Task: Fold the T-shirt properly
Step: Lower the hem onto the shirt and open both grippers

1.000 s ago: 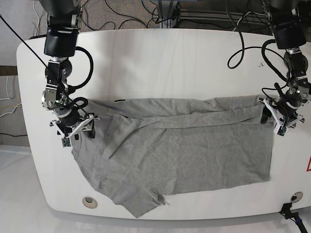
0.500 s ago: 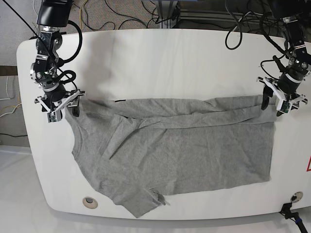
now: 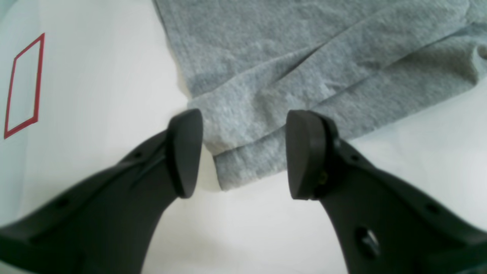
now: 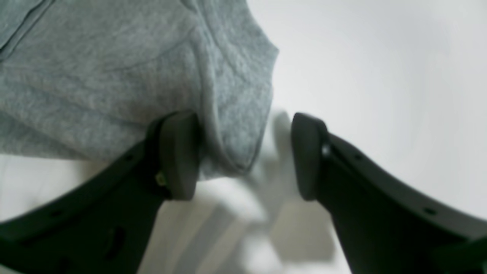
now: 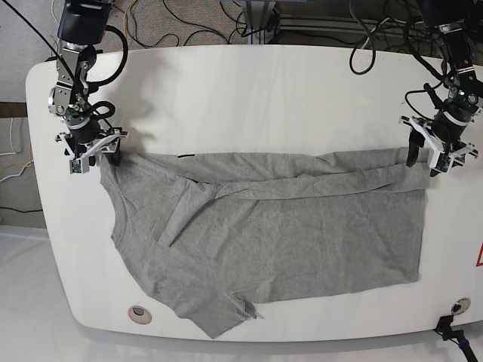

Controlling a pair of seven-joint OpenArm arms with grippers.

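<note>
We note wrinkled heather-grey cotton T-shirt (image 5: 264, 234) lying spread on white rounded tabletop (image 5: 249, 90), top edge folded over. Left claw (image 3: 243, 154) spread, fingers straddling shirt's folded corner, not pinching. Right claw (image 4: 243, 156) likewise spread about opposite corner. Both arms reach down from far edge, wrists angled toward cloth.
</note>
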